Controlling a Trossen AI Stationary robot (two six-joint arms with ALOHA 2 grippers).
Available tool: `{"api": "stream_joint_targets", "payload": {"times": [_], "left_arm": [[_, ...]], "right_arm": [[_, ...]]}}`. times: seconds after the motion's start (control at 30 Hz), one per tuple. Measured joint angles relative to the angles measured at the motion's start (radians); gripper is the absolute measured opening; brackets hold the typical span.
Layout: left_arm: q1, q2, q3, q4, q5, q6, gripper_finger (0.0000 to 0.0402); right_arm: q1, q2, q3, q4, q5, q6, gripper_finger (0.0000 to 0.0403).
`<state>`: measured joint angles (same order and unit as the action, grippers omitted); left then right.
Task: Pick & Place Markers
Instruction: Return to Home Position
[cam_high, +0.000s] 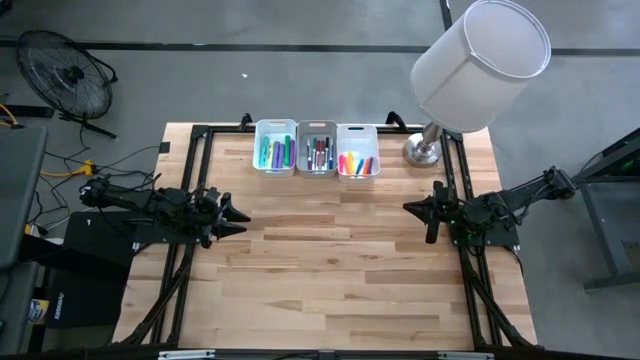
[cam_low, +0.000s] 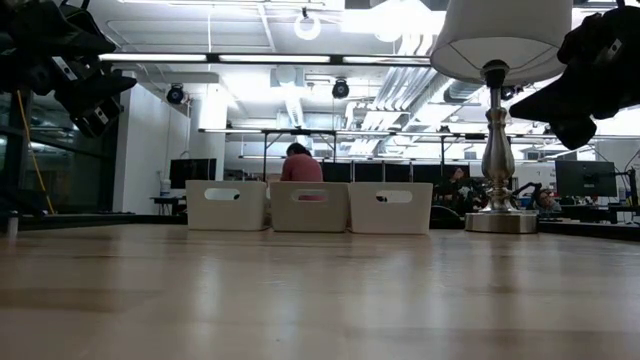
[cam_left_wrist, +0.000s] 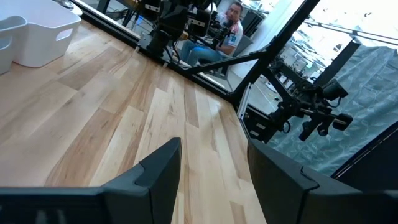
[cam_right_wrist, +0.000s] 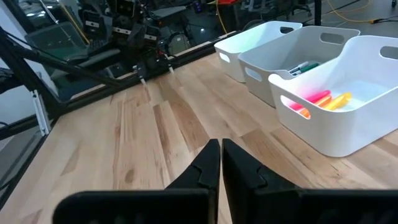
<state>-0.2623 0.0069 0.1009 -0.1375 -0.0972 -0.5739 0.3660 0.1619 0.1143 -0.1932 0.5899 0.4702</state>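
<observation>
Colourful markers (cam_high: 318, 153) sorted into three bins (cam_high: 356, 129)

Table (cam_high: 330, 270): pale honey wood, striped in long planks with brown grain
Table frame (cam_high: 190, 180): black
Left bin (cam_high: 275, 124): white
Middle bin (cam_high: 317, 123): light grey
Right bin (cam_high: 357, 127): white
Markers in left bin (cam_high: 275, 152): green, purple, teal
Markers in middle bin (cam_high: 320, 153): mostly red, some dark
Markers in right bin (cam_high: 357, 163): pink, orange, yellow
Lamp shade (cam_high: 480, 65): plain white
Lamp base (cam_high: 423, 152): shiny silver
Left gripper (cam_left_wrist: 214, 146): black, 2 matte fingers
Right gripper (cam_right_wrist: 221, 144): black, 2 matte fingers
Floor (cam_high: 300, 80): grey, crossed by dark lines
</observation>
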Motion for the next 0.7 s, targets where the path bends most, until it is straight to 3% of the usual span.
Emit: {"api": "stream_joint_targets", "payload": {"times": [0.7], "left_arm": [[0.0, 0.0, 0.0, 0.0, 0.0, 0.0, 0.0181]], "right_arm": [[0.0, 0.0, 0.0, 0.0, 0.001, 0.0, 0.0008]]}}
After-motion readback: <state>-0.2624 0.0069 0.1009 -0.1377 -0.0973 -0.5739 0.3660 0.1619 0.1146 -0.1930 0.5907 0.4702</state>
